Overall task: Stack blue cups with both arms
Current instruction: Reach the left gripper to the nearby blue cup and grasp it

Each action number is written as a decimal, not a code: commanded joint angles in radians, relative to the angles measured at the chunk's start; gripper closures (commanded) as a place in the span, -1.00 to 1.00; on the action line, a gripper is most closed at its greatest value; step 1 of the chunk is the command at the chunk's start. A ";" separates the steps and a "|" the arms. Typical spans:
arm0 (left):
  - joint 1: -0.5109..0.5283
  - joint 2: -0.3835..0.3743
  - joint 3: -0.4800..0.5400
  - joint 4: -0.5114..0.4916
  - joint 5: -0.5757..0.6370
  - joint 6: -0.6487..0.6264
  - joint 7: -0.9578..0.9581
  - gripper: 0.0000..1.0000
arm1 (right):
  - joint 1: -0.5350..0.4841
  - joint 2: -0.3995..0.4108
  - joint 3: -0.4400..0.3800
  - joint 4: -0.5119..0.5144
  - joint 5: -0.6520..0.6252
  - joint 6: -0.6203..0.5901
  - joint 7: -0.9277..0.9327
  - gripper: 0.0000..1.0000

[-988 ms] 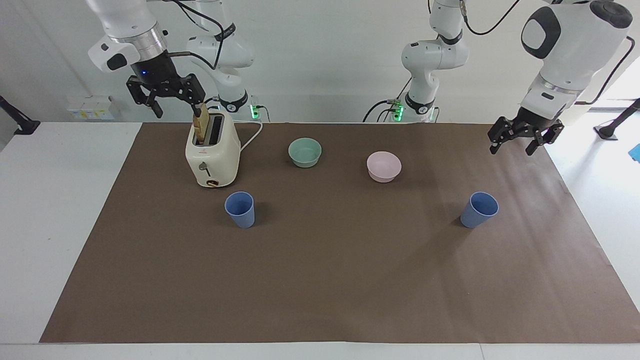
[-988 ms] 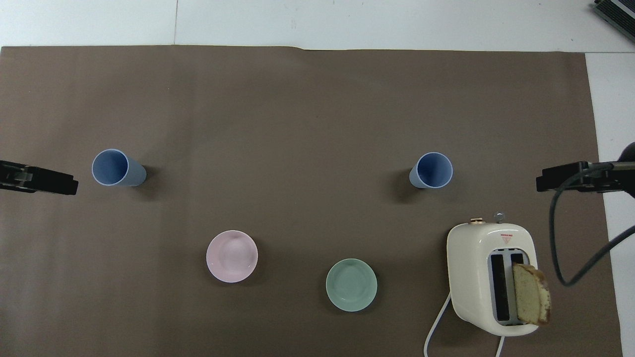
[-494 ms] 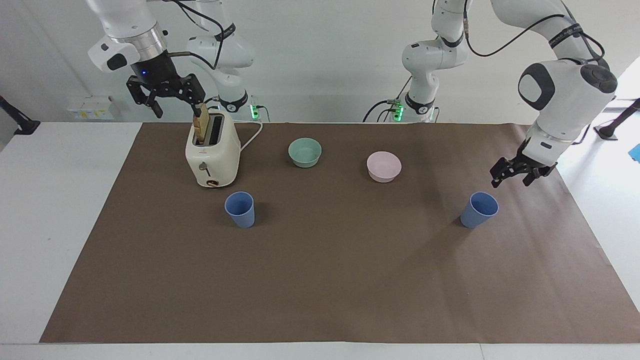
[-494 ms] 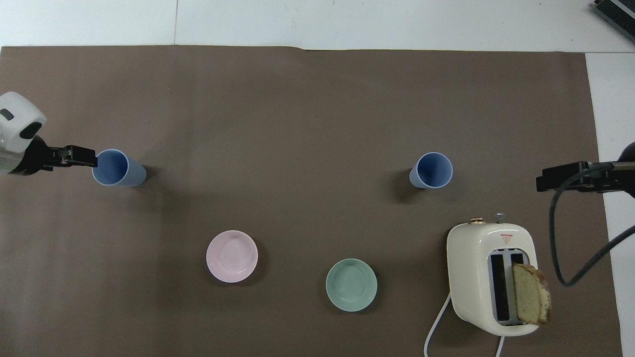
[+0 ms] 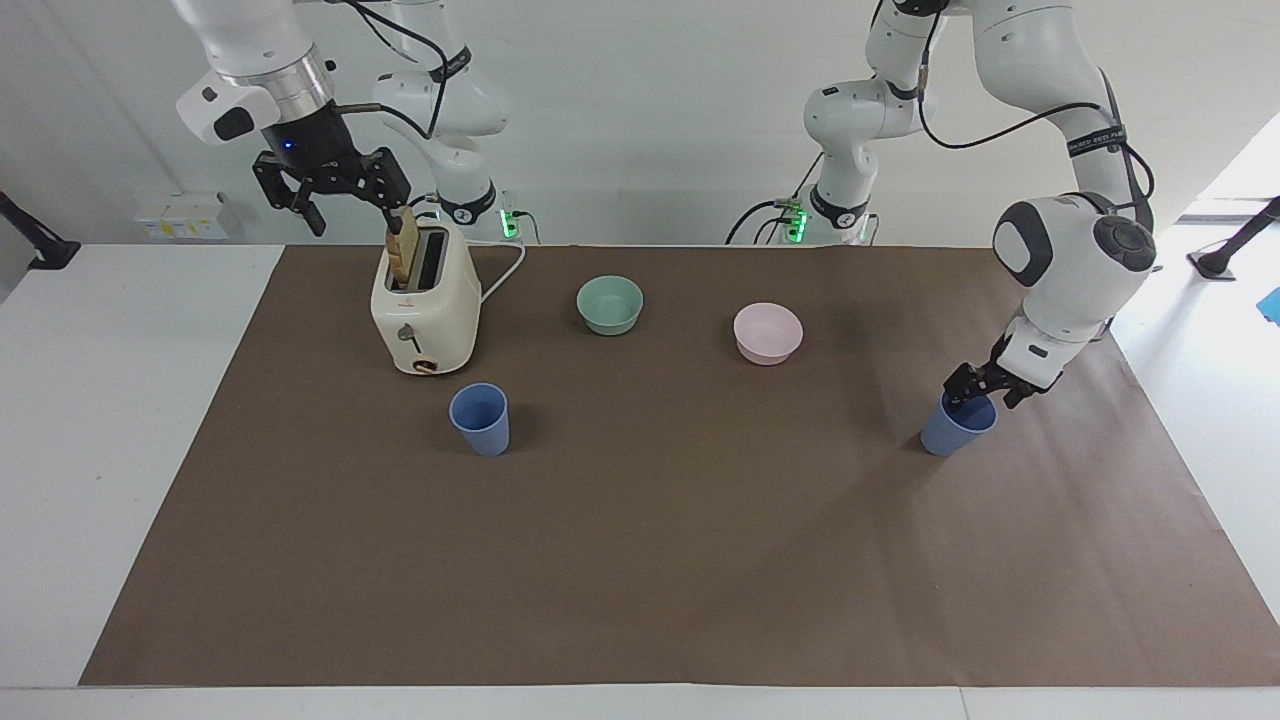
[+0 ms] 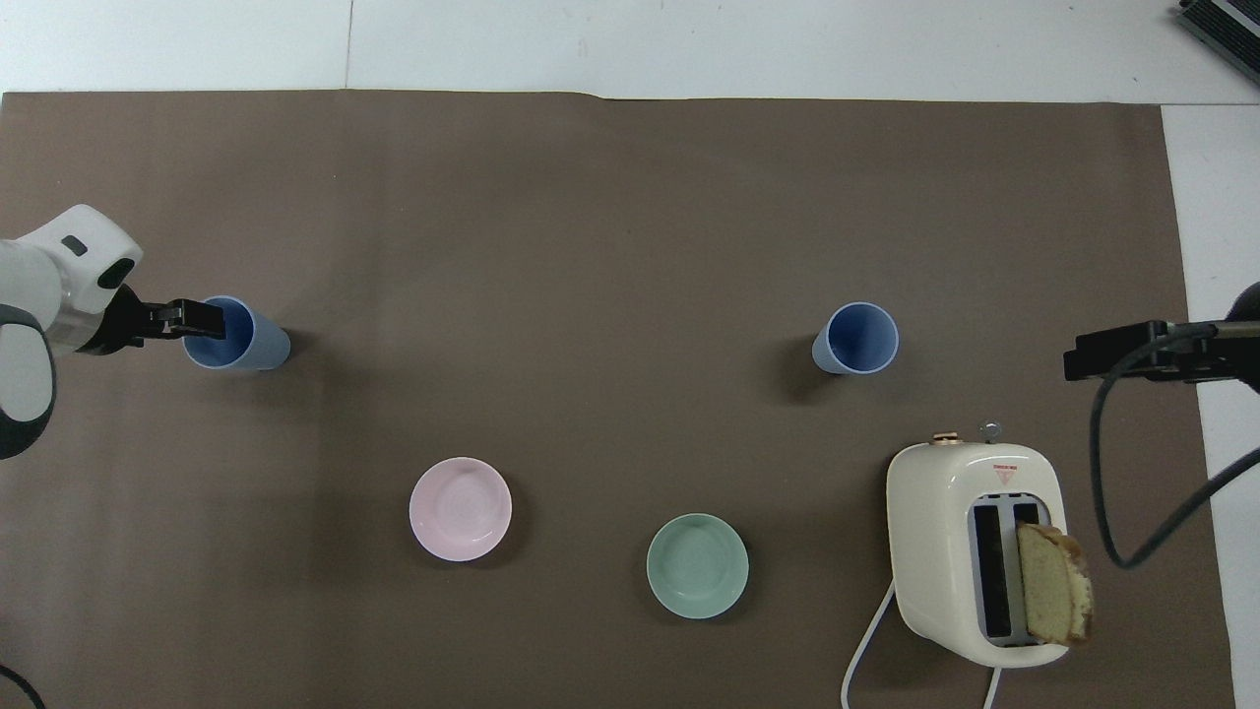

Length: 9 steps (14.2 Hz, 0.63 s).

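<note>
Two blue cups stand upright on the brown mat. One cup (image 5: 950,432) (image 6: 258,345) is toward the left arm's end. My left gripper (image 5: 982,393) (image 6: 202,320) is down at its rim and open, its fingers on either side of the rim's edge nearest that end. The other cup (image 5: 480,420) (image 6: 856,338) stands alone toward the right arm's end, just farther from the robots than the toaster. My right gripper (image 5: 352,212) (image 6: 1102,356) waits open, high in the air beside the toaster's top, holding nothing.
A cream toaster (image 5: 425,310) (image 6: 945,532) with a bread slice (image 5: 402,250) (image 6: 1053,586) in one slot stands under the right gripper. A green bowl (image 5: 610,303) (image 6: 697,566) and a pink bowl (image 5: 767,332) (image 6: 460,508) sit nearer the robots than the cups.
The left arm has come down and in from the mat's edge until its gripper reached the cup's rim. The right arm and both cups have not moved.
</note>
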 commanded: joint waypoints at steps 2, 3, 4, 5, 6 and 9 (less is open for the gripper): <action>-0.006 -0.025 0.001 -0.025 -0.002 0.021 -0.048 -0.07 | -0.015 -0.017 0.009 -0.021 -0.002 0.016 0.013 -1.00; -0.007 -0.025 0.001 -0.024 -0.002 0.021 -0.048 0.24 | -0.015 -0.017 0.009 -0.021 -0.002 0.016 0.013 -1.00; -0.007 -0.022 0.001 -0.021 -0.002 0.021 -0.050 0.50 | -0.015 -0.017 0.011 -0.021 -0.001 0.010 0.011 -1.00; -0.007 -0.019 0.001 -0.018 -0.002 0.021 -0.050 0.78 | -0.015 -0.017 0.011 -0.019 -0.002 0.008 0.011 -1.00; 0.003 -0.019 0.002 -0.012 -0.002 0.021 -0.044 1.00 | -0.015 -0.019 0.011 -0.021 -0.001 0.008 0.011 -1.00; 0.005 -0.017 0.001 0.025 -0.002 0.016 -0.044 1.00 | -0.016 -0.017 0.008 -0.019 -0.002 0.008 0.011 -1.00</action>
